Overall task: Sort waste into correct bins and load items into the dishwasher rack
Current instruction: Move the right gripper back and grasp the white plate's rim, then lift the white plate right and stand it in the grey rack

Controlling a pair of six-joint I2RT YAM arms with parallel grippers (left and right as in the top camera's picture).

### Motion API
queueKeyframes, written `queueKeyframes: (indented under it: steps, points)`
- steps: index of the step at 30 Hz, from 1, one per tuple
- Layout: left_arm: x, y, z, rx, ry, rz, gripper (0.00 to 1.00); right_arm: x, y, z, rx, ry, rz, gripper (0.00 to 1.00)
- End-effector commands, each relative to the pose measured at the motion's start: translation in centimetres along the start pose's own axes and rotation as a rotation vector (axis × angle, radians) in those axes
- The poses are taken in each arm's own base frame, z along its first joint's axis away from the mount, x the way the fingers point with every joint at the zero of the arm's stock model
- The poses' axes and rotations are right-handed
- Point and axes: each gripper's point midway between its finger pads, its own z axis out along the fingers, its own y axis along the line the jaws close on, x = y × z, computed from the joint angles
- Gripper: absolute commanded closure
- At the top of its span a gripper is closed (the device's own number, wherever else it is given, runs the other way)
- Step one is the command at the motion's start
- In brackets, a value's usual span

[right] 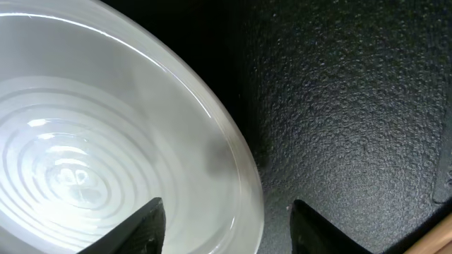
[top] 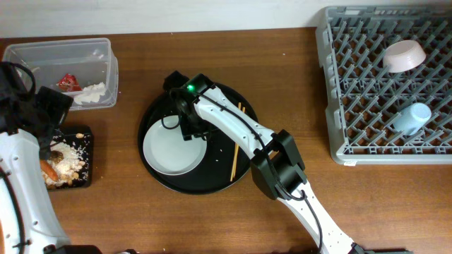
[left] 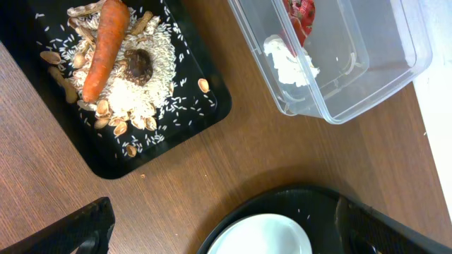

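The pale plate [top: 169, 152] [right: 106, 141] lies in a round black tray [top: 212, 180]. My right gripper [top: 189, 130] [right: 227, 212] is open astride its rim, one finger over the plate, the other over the tray, neither touching. My left gripper [top: 51, 106] [left: 222, 212] hangs wide open and empty between the bins. The black bin tray [left: 120, 162] holds rice [left: 134, 92], a carrot [left: 102, 46] and a brown lump [left: 138, 63]. In the clear tub [top: 42, 56] are the red wrapper [top: 68, 82] and tissue [top: 92, 93]. Chopsticks [top: 235, 152] rest on the round tray.
The grey dishwasher rack [top: 339, 106] stands at the right with the pinkish bowl [top: 404, 55] and the blue cup [top: 412, 118] among its pegs. Bare wood lies between the round tray and the rack.
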Motion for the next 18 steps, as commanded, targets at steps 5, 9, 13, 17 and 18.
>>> queueKeyframes:
  steps: [5,9,13,17,18]
  points:
    - [-0.1,0.3,0.1,-0.015,-0.007,-0.01,0.01,1.8,-1.4,3.7,0.063,0.07,0.001,0.53]
    - [-0.1,0.3,0.1,-0.015,-0.007,-0.01,0.01,1.7,-1.3,3.6,0.061,0.068,0.001,0.75]
    - [-0.1,0.3,0.1,-0.015,-0.006,-0.01,0.01,1.5,-1.2,2.7,0.057,0.06,0.0,0.96]
    - [-0.1,0.3,0.1,-0.015,-0.007,-0.01,0.01,0.5,-1.6,-0.4,0.059,0.023,0.005,0.96]
    - [-0.1,0.3,0.1,-0.015,-0.007,-0.01,0.01,0.0,-2.2,-1.7,0.064,0.008,0.019,0.96]
